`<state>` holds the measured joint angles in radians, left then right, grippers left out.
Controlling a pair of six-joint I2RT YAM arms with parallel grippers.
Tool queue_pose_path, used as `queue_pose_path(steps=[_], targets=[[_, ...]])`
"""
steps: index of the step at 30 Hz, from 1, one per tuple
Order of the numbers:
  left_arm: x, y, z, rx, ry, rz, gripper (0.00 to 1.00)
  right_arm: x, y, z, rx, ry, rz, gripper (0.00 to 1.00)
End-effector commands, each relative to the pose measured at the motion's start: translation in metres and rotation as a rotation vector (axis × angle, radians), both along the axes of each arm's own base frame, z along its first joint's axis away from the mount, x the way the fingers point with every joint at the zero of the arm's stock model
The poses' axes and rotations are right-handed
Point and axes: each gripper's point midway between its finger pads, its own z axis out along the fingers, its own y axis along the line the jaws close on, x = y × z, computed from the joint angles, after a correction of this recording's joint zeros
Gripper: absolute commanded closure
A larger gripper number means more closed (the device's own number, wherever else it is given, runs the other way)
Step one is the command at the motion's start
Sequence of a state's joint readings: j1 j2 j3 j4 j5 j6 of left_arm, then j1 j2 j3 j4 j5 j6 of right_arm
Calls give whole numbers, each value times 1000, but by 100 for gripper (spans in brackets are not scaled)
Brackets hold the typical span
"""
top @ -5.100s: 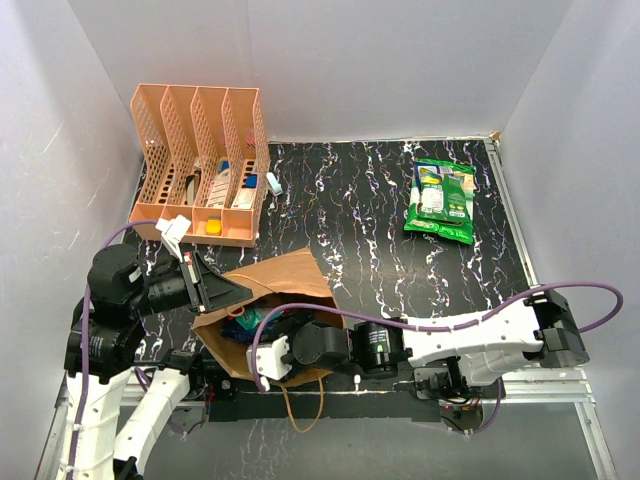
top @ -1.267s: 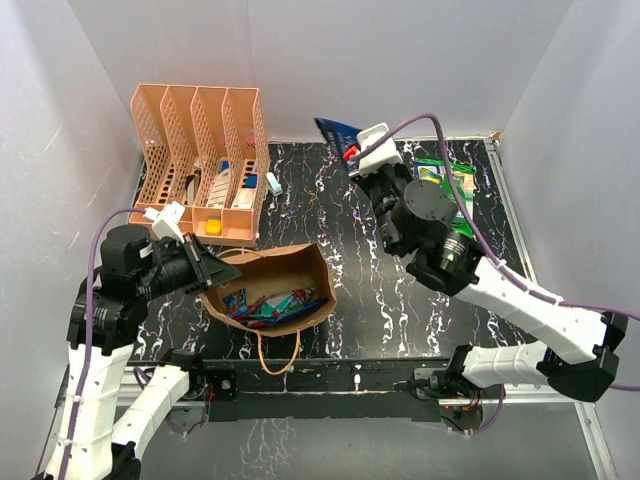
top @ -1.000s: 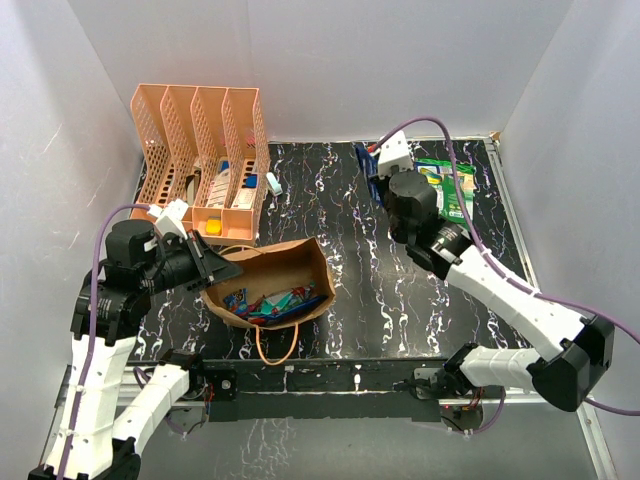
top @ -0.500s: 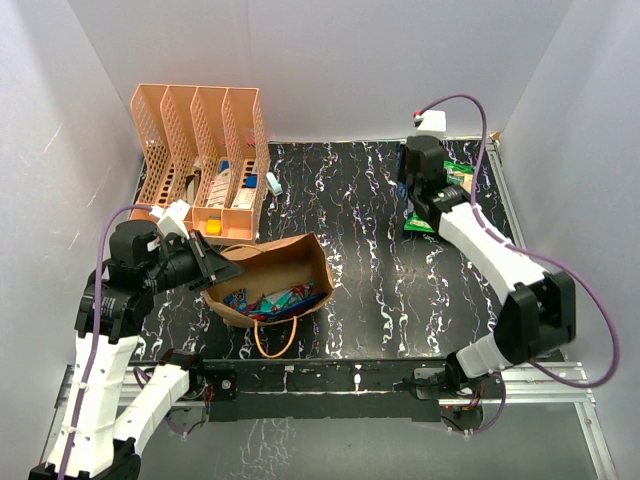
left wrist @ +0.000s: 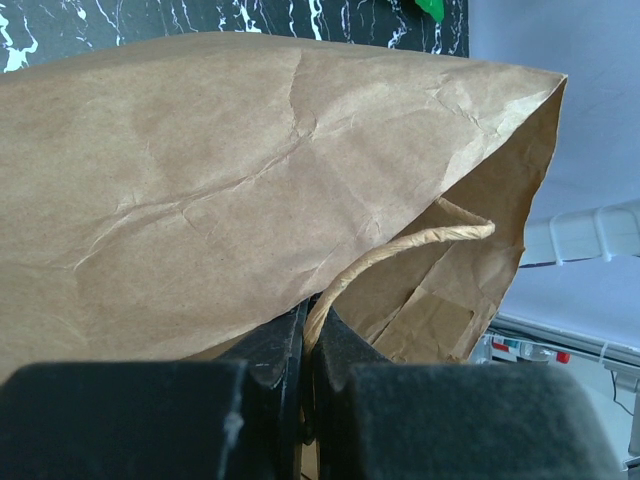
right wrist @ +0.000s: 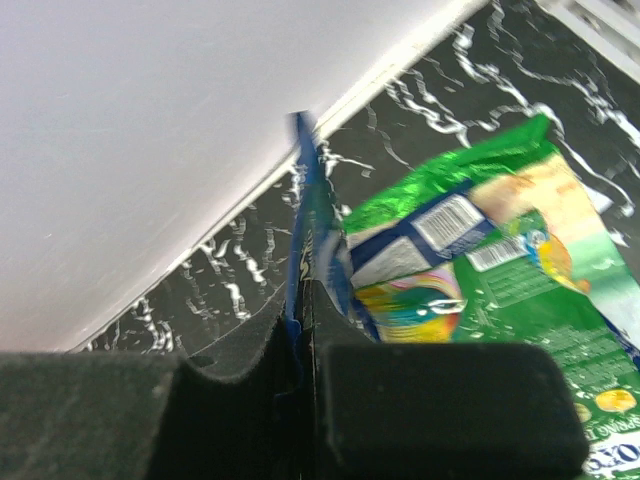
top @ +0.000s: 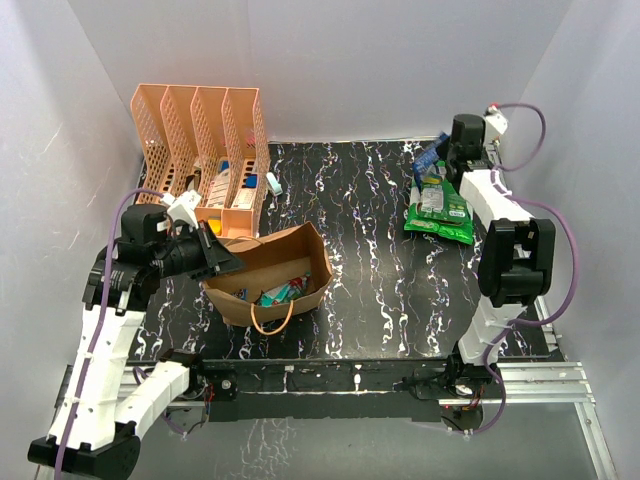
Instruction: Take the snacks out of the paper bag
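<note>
The brown paper bag (top: 268, 271) stands open at the left centre, with teal, red and blue snack packets (top: 276, 292) inside. My left gripper (top: 218, 258) is shut on the bag's rim and twisted handle (left wrist: 400, 250), seen close in the left wrist view (left wrist: 305, 335). My right gripper (top: 440, 160) is at the far right corner, shut on a dark blue packet (right wrist: 303, 230) held edge-on above the table. The large green snack bag (top: 440, 208) lies on the table just below it and shows in the right wrist view (right wrist: 520, 270).
An orange perforated file organizer (top: 200, 150) with stationery stands at the back left, close behind the bag. A small white item (top: 272, 183) lies beside it. White walls enclose the black marbled table (top: 370, 250) on three sides.
</note>
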<state>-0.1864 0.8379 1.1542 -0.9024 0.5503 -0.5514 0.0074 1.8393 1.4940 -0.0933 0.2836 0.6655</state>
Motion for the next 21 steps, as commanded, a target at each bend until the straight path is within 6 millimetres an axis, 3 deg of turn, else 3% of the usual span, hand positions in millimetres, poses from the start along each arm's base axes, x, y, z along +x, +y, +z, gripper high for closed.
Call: queue_pose_path(steps=[1, 5, 12, 17, 21], targets=[[-4, 2, 7, 33, -23, -43, 100, -21, -31, -23, 190, -52, -161, 93], [-3, 3, 5, 50, -18, -52, 100, -56, -46, -82, 229, 50, -244, 93], [0, 2, 3, 58, -9, -64, 100, -86, -59, -113, 242, 109, -313, 93], [2, 1, 3, 55, -5, -66, 100, -89, -61, -116, 233, 122, -289, 92], [1, 2, 4, 53, -9, -60, 100, -91, -59, -102, 187, 123, -228, 73]])
